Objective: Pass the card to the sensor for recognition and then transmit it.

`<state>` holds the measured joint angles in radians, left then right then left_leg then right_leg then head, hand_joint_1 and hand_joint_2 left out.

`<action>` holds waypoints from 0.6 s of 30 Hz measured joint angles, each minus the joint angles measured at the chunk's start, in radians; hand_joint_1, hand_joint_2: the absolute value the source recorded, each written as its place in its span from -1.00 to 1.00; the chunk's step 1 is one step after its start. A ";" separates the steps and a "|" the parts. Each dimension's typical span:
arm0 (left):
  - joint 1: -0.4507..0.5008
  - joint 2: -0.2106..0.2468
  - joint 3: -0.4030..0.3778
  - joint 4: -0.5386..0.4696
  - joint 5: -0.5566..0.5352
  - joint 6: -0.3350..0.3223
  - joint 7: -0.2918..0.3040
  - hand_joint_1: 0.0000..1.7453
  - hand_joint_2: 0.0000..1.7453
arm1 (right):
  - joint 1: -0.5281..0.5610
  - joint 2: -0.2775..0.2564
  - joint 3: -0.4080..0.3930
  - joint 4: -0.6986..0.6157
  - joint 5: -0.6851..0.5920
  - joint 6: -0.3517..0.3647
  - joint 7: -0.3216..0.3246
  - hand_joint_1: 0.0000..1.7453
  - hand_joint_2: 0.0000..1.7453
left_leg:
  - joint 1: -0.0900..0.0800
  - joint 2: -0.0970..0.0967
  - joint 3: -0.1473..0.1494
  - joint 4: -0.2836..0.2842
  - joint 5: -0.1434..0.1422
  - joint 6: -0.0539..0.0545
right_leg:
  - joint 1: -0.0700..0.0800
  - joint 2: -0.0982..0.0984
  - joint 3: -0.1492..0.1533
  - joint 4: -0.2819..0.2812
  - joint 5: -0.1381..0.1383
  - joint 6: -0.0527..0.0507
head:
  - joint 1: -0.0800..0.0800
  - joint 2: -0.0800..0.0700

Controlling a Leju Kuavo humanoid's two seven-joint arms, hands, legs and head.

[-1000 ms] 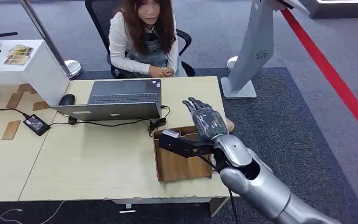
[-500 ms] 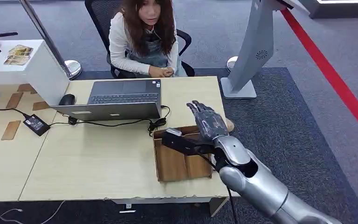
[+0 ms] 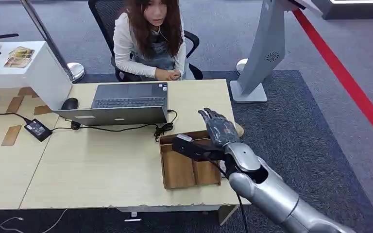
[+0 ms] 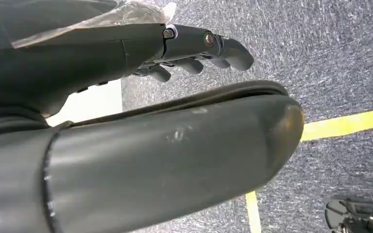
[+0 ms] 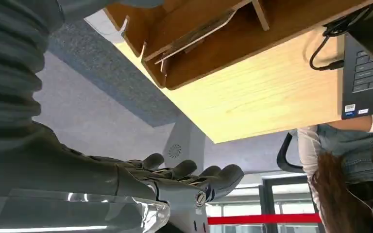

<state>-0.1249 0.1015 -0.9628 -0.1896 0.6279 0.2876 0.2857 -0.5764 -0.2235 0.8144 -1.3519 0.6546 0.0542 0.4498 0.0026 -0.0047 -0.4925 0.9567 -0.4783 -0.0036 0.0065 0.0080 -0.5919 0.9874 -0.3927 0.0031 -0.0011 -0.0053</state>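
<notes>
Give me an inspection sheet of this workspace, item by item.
Surface: light wooden desk, joined to a second desk at the robot's left.
Job's things: wooden tray with dividers near the desk's right edge; a flat card-like piece leans in one slot; sensor not identified.
Clutter: open laptop, mouse, power brick.
Hands: right hand above the tray, fingers extended, holding nothing; left hand hangs over the carpet, holding nothing.
Cables: black cord running from the brick past the laptop's front.
Surroundings: seated person behind the desk; grey kiosk stand; red barrier belt.
</notes>
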 joint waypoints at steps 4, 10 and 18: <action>0.000 0.000 0.000 0.000 0.000 0.000 0.000 -1.00 -1.00 | 0.000 0.002 0.000 0.015 0.001 -0.004 -0.002 -0.98 1.00 | 0.000 0.000 0.000 0.000 0.000 0.000 | 0.000 0.000 0.000 0.000 0.000 0.000 | 0.000 0.000; 0.000 0.000 0.000 0.000 0.000 0.000 0.000 -1.00 -1.00 | 0.000 0.007 0.000 0.034 0.001 -0.005 -0.002 -0.96 1.00 | 0.000 0.000 0.000 0.000 0.000 0.000 | 0.000 0.000 0.000 0.000 0.000 0.000 | 0.000 0.000; 0.000 0.000 0.000 0.000 0.000 0.000 0.004 -1.00 -1.00 | 0.000 0.018 0.000 0.057 0.001 -0.006 -0.008 -0.92 1.00 | 0.000 0.000 0.000 0.000 0.000 0.000 | 0.000 0.000 0.000 0.000 0.000 0.000 | 0.000 0.000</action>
<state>-0.1252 0.1015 -0.9628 -0.1896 0.6279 0.2876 0.2895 -0.5765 -0.2060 0.8148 -1.2947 0.6554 0.0477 0.4417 0.0026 -0.0046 -0.4924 0.9567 -0.4783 -0.0036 0.0065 0.0081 -0.5918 0.9874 -0.3927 0.0031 -0.0011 -0.0057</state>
